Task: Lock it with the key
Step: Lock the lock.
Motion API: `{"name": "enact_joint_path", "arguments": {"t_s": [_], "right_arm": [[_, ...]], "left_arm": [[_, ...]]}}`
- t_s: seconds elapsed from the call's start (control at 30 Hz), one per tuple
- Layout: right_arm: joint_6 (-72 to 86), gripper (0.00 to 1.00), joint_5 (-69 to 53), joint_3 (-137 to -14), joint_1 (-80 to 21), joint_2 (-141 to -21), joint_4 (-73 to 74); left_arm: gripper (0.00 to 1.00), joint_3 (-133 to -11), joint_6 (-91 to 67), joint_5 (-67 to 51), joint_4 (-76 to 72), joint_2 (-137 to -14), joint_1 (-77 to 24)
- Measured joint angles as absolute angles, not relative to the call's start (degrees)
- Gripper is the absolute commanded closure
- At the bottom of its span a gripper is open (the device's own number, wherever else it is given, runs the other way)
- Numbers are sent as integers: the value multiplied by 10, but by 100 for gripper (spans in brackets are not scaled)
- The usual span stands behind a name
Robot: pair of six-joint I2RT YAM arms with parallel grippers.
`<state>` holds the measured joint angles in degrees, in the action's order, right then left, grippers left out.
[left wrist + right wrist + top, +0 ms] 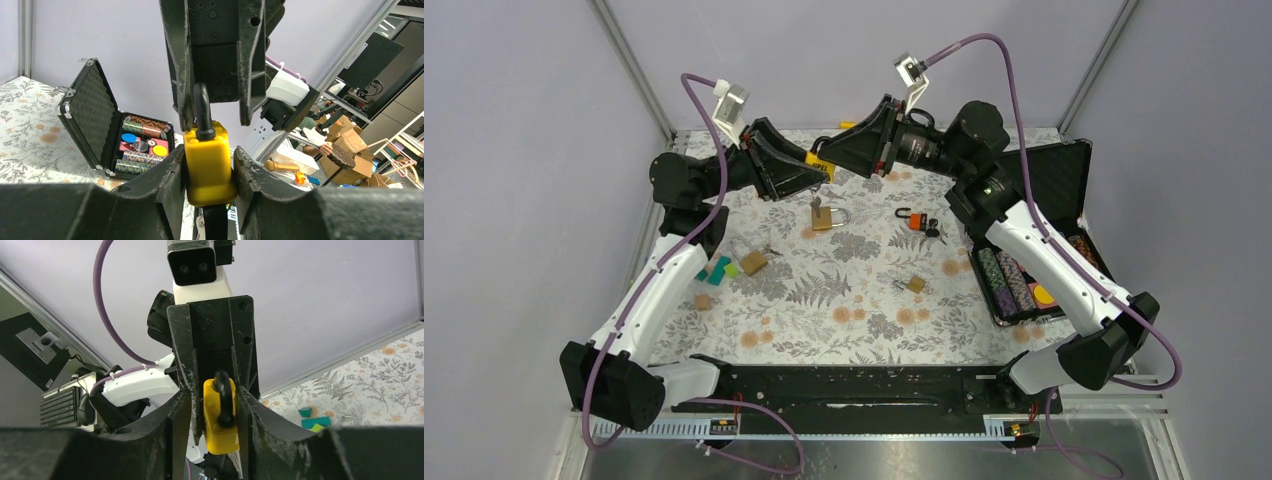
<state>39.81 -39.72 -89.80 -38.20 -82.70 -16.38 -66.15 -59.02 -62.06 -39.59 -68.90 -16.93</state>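
Top view: both arms meet mid-air over the far side of the counter (864, 300), with the yellow padlock (819, 160) right between them.

Left wrist cam: the left end effector (210, 155) is clamped on the padlock's body, shackle (201, 110) pointing up. The right end effector (217, 122) has its fingers (250, 60) apart around that shackle, with a gap on one side.

Right wrist cam: the padlock sits between the spread fingers, up off the counter.

overhead view, opposed wrist views share padlock (209, 167)

Smooth, glossy yellow plastic padlock (209, 167)
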Motion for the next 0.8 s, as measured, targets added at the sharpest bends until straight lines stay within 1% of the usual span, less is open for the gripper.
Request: {"name": "enact_joint_path", "arguments": {"t_s": [0.07, 0.13, 0.2, 0.23, 0.27, 0.3, 0.33, 0.37, 0.4, 0.5, 0.6, 0.7, 0.8], "right_arm": [[405, 62, -399, -898, -382, -833, -169], [411, 69, -400, -901, -382, -839, -172], [419, 83, -401, -903, -382, -842, -178], [423, 91, -399, -904, -383, -842, -182], [423, 97, -397, -906, -383, -843, -184], [423, 100, -396, -907, -383, -843, -185], [423, 100, -396, -907, -383, -843, -186], [422, 100, -396, -907, -383, -843, -186], [423, 100, -395, -907, -383, -843, -185], [416, 100, -380, -907, -383, -843, -170], [400, 100, -354, -907, -383, -842, -147], [384, 100, -330, -903, -383, -835, -135], [375, 100, -312, -897, -383, -824, -130]], "left_arm": [[100, -662, -600, -622, -402, -689, -169], [100, -662, -616, -624, -417, -691, -169], [100, -662, -629, -627, -431, -692, -169], [95, -662, -635, -630, -437, -695, -169], [88, -662, -642, -632, -443, -696, -169], [74, -662, -650, -632, -450, -698, -169], [56, -662, -656, -632, -454, -698, -169], [42, -662, -659, -632, -456, -698, -169], [32, -662, -659, -632, -457, -698, -169], [14, -663, -627, -625, -422, -695, -169], [8, -664, -551, -599, -317, -682, -169], [7, -664, -490, -567, -229, -667, -168], [10, -655, -480, -554, -217, -661, -168]]}}
